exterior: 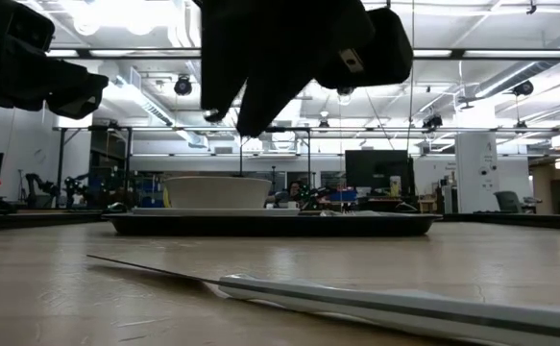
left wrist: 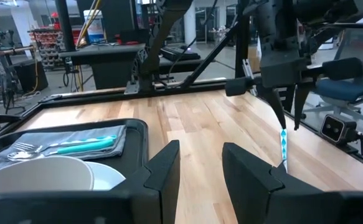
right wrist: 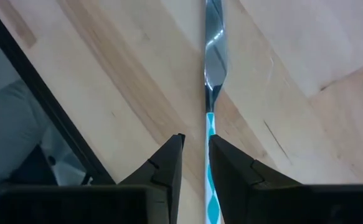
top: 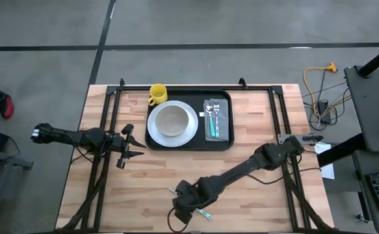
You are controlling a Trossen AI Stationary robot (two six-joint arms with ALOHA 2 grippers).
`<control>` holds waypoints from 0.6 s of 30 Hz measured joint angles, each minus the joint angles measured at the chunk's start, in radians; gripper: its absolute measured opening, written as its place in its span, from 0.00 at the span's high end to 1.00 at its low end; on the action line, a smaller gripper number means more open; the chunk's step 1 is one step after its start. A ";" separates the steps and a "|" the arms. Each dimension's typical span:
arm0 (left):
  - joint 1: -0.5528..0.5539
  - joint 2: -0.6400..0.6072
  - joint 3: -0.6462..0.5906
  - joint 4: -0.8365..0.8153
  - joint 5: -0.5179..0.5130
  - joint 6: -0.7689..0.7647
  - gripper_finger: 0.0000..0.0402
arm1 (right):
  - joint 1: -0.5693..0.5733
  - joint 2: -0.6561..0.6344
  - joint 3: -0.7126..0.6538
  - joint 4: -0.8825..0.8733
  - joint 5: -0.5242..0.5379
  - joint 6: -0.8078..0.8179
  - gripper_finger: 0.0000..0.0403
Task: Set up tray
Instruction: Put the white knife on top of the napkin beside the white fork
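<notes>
The black tray [top: 189, 148] lies at the table's far middle. It carries a white plate [top: 188, 133] with a bowl [top: 171, 120], a yellow mug [top: 156, 94], and a grey napkin [top: 215, 123] with fork and spoon. A knife [right wrist: 213, 56] with a teal handle [right wrist: 210, 186] lies flat on the wood near the front edge. My right gripper [right wrist: 195, 146] hangs just above the handle, pointing steeply down, open by a narrow gap, with the handle showing between the fingers. It stands clear of the table [left wrist: 288, 121]. My left gripper [top: 132, 146] waits open at the left, level.
The table's black frame rails [top: 111, 130] run along the left, right and far sides. Bare wood [top: 241, 182] lies between the tray and the knife. The knife's blade [exterior: 155, 267] points toward the table's left.
</notes>
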 joint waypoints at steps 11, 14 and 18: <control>0.000 0.009 0.000 0.000 0.000 0.000 0.75 | 0.008 0.008 -0.032 0.007 -0.011 -0.088 0.81; 0.000 0.009 0.000 0.000 0.000 0.000 0.75 | 0.009 0.008 -0.033 0.009 -0.011 -0.100 0.80; 0.000 0.009 0.000 0.000 0.000 0.000 0.75 | 0.007 0.007 -0.034 0.024 -0.014 -0.076 0.80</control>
